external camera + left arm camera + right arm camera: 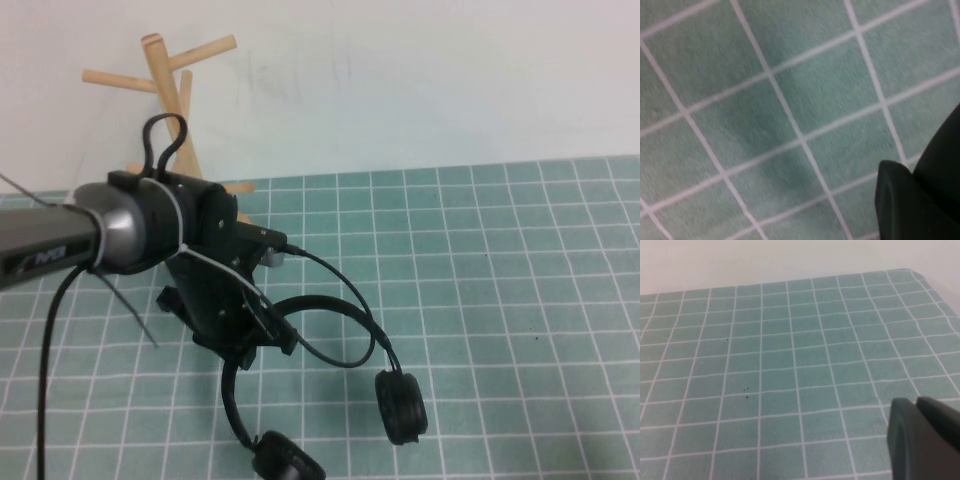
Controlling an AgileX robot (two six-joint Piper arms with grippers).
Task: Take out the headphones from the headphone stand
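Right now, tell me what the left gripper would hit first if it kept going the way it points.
Most likely the green grid mat: the left gripper points down at bare mat in its wrist view. The headphones hang at it, clear of the headphone stand. The right gripper is elsewhere.

Item one: your surface point(520, 300), a green mat ruled in white grid squares, lies below the left gripper point(243, 335) and spreads out ahead of the right gripper point(922, 440). Item two: a plain white wall point(420, 80) beyond both grippers, meeting the surface's far edge. Item three: you have a few tiny dark specks point(746, 390) on the surface, well ahead of the right gripper.
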